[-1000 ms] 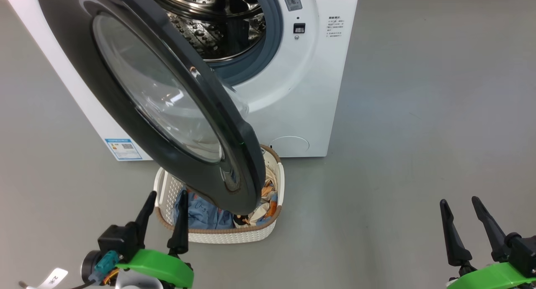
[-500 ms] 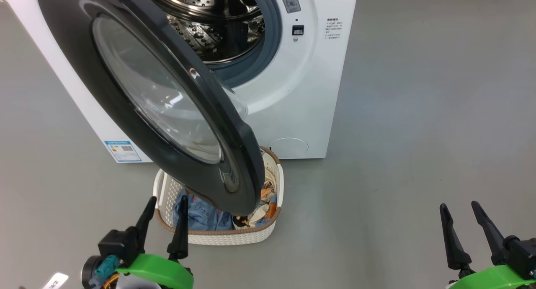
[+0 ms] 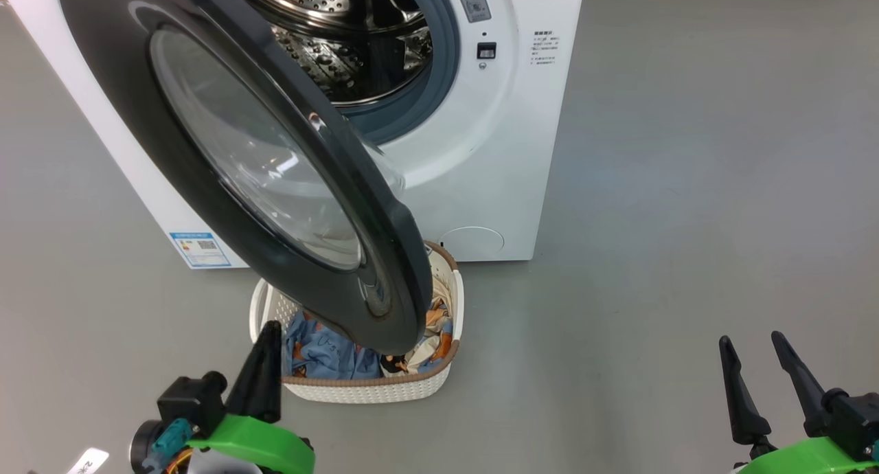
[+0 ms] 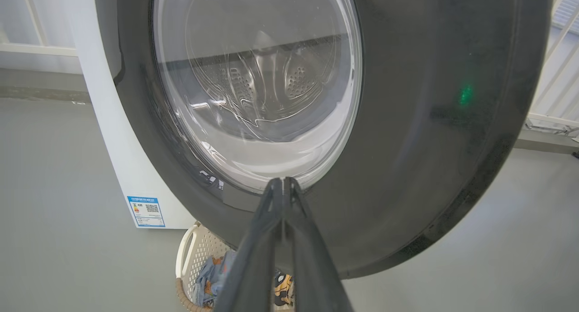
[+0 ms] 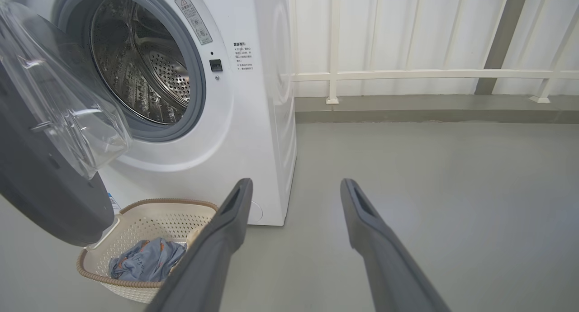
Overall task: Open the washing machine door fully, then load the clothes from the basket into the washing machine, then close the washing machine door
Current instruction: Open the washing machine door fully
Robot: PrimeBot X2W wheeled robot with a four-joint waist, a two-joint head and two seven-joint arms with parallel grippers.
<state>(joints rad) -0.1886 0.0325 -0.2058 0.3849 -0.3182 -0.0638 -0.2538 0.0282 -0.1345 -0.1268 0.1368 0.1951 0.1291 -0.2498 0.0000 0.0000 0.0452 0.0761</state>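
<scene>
The washing machine [image 3: 494, 151] stands at the top with its steel drum [image 3: 357, 55] exposed. Its glossy black door [image 3: 391, 254] is swung partway out and hangs over the basket [image 3: 371, 388]. Light blue clothes [image 3: 323, 354] and a cream, orange and black piece [image 3: 429, 343] lie in the basket, partly hidden by the door. My left gripper [image 3: 268, 333] is shut with nothing in it, just left of the basket, facing the door's outer face [image 4: 429, 122]. My right gripper [image 3: 752, 343] stands open far to the right, above bare floor. The right wrist view has the basket [image 5: 149, 217] under the door [image 5: 40, 190].
A blue energy label [image 3: 199, 249] and a round filter cover [image 3: 472, 242] sit low on the machine's front. Grey floor [image 3: 687, 220] stretches wide to the right. A white railing [image 5: 407, 72] runs along the wall behind the machine.
My left gripper's fingers, apart in the earlier frames, have come together. The door, the basket and the right gripper stay where they were.
</scene>
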